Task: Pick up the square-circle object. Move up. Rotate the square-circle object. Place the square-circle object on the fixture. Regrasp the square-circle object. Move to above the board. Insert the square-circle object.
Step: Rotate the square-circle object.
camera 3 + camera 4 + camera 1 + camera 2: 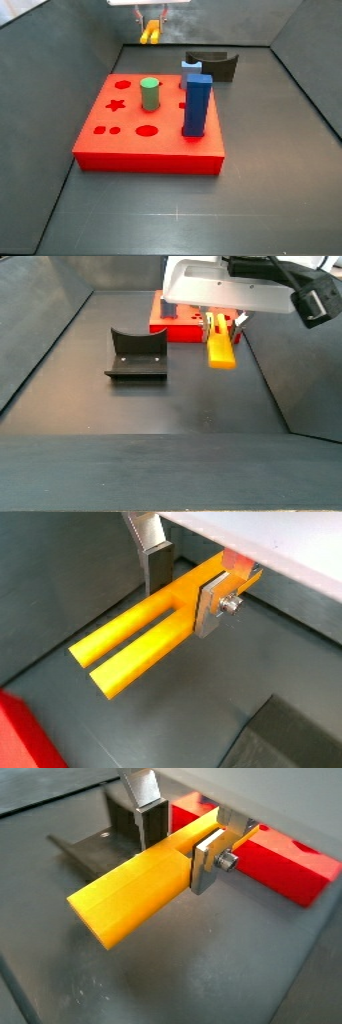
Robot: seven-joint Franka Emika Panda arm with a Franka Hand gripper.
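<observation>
The square-circle object (134, 642), a yellow-orange peg, is clamped near one end in my gripper (185, 587), which is shut on it. Its two prongs point away from the jaws. In a wrist view the peg (127, 893) shows a flat side, with the dark fixture (114, 838) and the red board (274, 858) beyond it. In both side views the gripper (151, 27) (221, 324) holds the peg (219, 348) off the floor, beside the fixture (211, 65) (136, 356).
A tall blue square peg (197, 105) and a green cylinder (151, 95) stand upright in the board. Grey walls (80, 40) enclose the dark floor (147, 406). A corner of the red board (20, 737) shows in a wrist view.
</observation>
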